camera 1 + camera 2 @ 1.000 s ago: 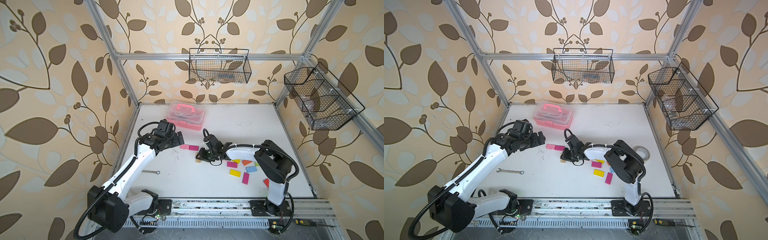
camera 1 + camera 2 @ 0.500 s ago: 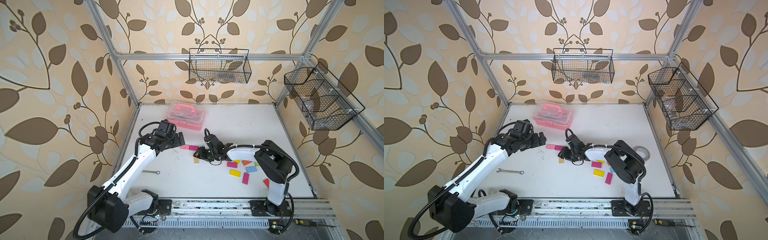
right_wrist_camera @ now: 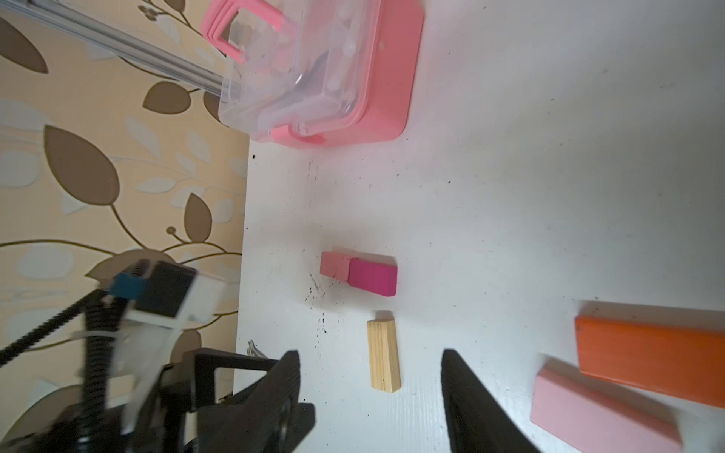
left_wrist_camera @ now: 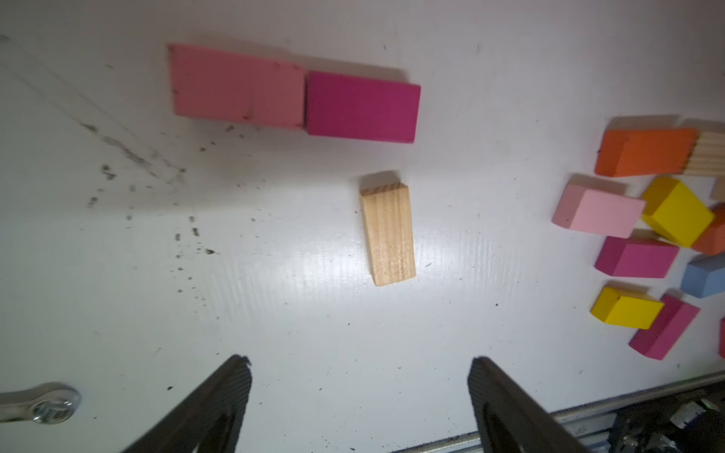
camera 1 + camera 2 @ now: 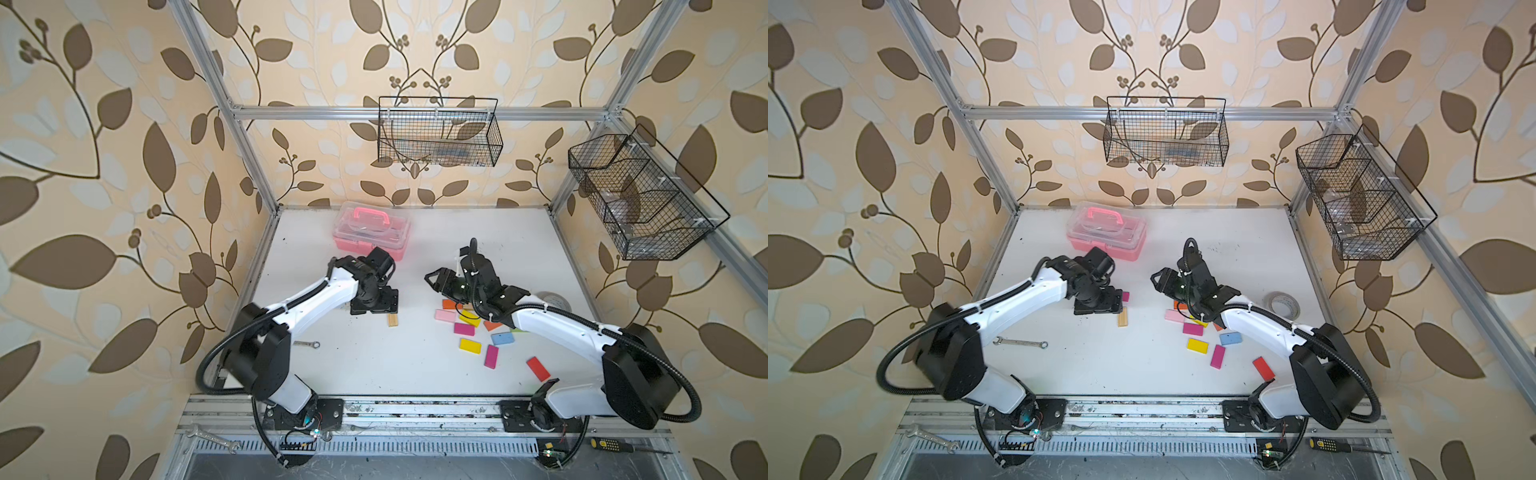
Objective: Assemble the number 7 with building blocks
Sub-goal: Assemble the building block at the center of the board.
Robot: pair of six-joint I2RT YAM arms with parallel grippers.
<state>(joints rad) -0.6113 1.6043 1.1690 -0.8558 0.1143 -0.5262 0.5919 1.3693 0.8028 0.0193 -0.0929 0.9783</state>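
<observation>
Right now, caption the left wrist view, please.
Open left gripper faces wood block near touching pink block and magenta block.

The left arm (image 5: 316, 291) is stretching forward from its base, its wrist (image 5: 370, 274) bending so that the left jaws are pointing straight down. Its fingers (image 4: 219, 404) are standing wide apart and gripping nothing. The right arm (image 5: 552, 328) is reaching inward with its forearm raised, the right jaws pointing toward the left jaws. Its fingers (image 3: 274, 396) are parted and empty.

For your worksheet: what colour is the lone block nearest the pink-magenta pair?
The block is plain wood; left wrist view.
</observation>
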